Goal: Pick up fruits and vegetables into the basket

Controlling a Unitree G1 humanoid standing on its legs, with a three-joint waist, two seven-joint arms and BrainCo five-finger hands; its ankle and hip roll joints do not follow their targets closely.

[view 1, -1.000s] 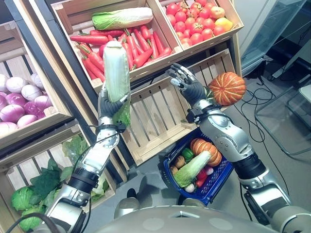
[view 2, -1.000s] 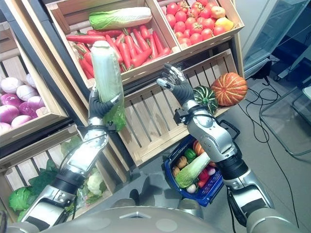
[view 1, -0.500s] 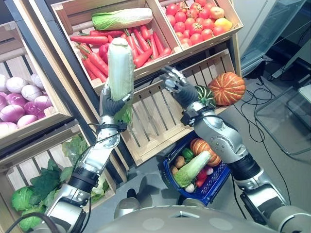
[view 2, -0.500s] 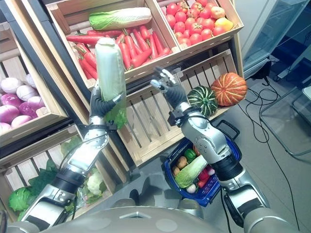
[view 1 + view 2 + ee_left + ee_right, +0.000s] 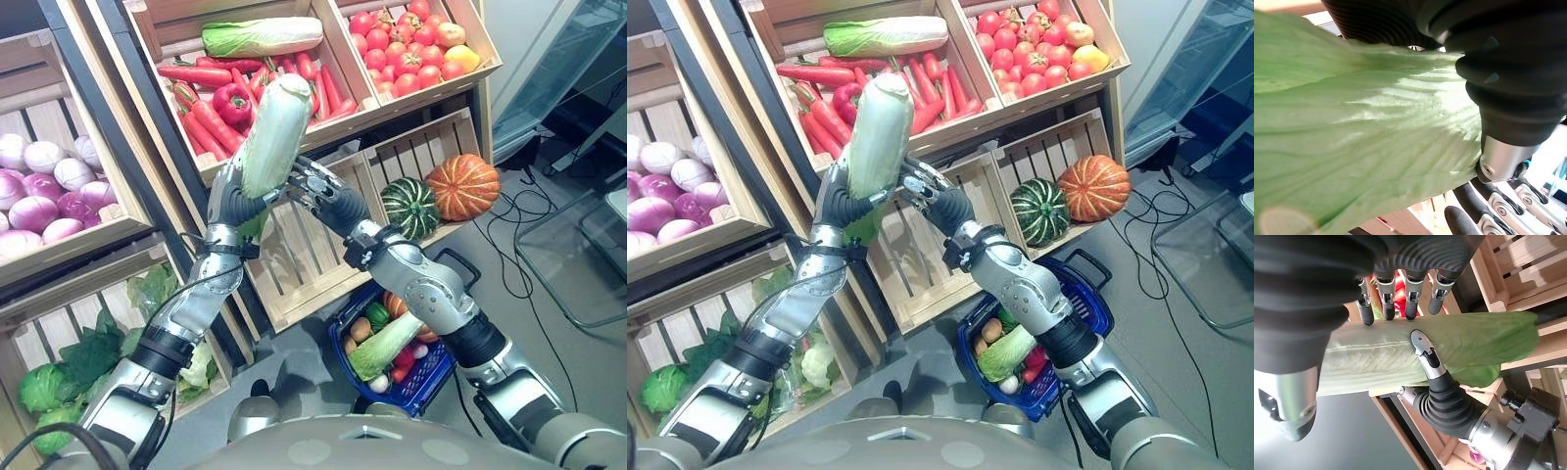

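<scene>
My left hand [image 5: 233, 203] is shut on the leafy end of a long pale-green napa cabbage [image 5: 275, 130]. It holds the cabbage up in front of the carrot crate, tilted to the right. My right hand [image 5: 319, 190] is open beside the cabbage's lower half, with its straight fingers [image 5: 1409, 299] spread close along the leaves [image 5: 1459, 345]. In the left wrist view the cabbage [image 5: 1352, 142] lies pressed against the palm. The blue basket [image 5: 1099, 305] sits below my right arm. It holds another napa cabbage [image 5: 384, 343], a small pumpkin and several smaller vegetables.
The wooden shelf holds crates of carrots with a red pepper [image 5: 231, 101], a napa cabbage [image 5: 261, 36] and tomatoes [image 5: 407, 54]. An orange pumpkin [image 5: 462, 186] and a striped green one [image 5: 409, 206] lie lower right. Onions [image 5: 39, 186] and leafy greens [image 5: 44, 387] are on the left.
My left hand has tipped the cabbage to the right. My right hand has moved left and now lies against it. The camera has shifted a little.
</scene>
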